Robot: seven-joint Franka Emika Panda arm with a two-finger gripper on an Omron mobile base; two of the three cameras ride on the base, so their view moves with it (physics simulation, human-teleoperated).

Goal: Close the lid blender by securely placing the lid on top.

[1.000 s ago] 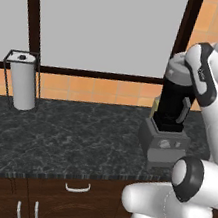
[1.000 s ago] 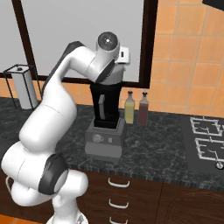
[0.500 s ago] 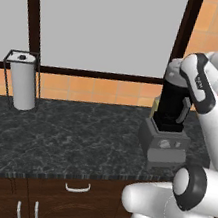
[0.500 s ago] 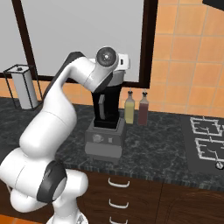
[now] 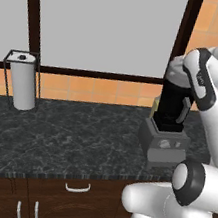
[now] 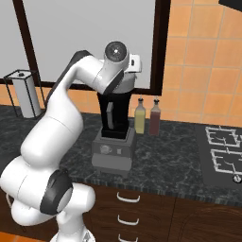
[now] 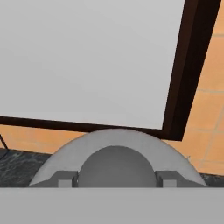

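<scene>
Hand view shows the lid [image 7: 116, 151] as a pale grey dome at 6 o'clock, its round knob centred between the two finger tips [image 7: 64, 179] of the gripper [image 7: 117, 179], which sit at 9 and 3 o'clock of the knob and are closed on it. In the left base view the lid [image 5: 174, 72] rests at 12 o'clock of the blender [image 5: 169, 122], right at the top of the dark jar, with the arm's wrist just beside it at 3 o'clock. Right base view has the blender [image 6: 113, 137] on the dark counter [image 6: 179, 165], two bottles [image 6: 146, 117] near it at 3 o'clock, and a paper roll [image 6: 26, 97] well apart at 9 o'clock.
</scene>
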